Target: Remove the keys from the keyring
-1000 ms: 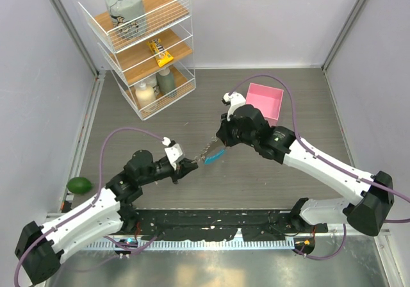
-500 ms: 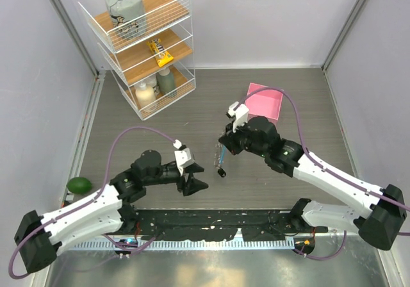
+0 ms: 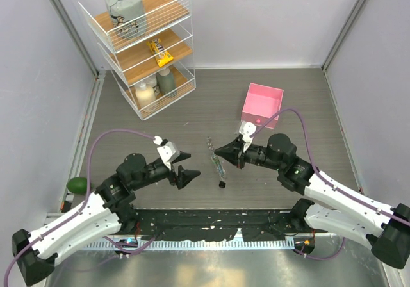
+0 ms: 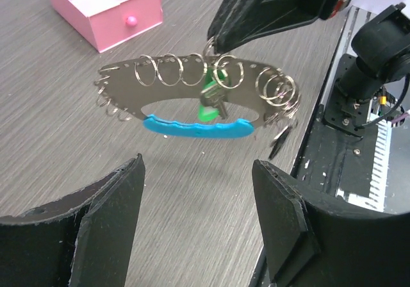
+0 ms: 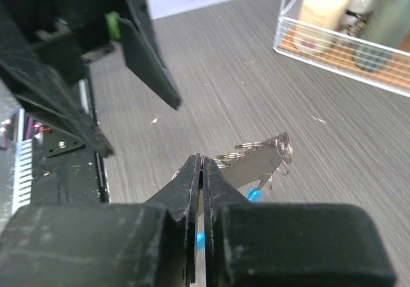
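Over grey table (image 3: 160, 123), right end effector (image 3: 218, 151) pinches keyring (image 4: 192, 98) (key (image 4: 208, 106) hanging), left end effector (image 3: 189, 164) gapes

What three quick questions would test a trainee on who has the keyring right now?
1. True or false: the left pincer is open and touches nothing.
2. What holds the keyring? A, the left pincer; B, the right pincer; C, neither, it lies loose.
3. Fill in: the key on the keyring has a ___ head.

Key: 1 true; 2 B; 3 green.
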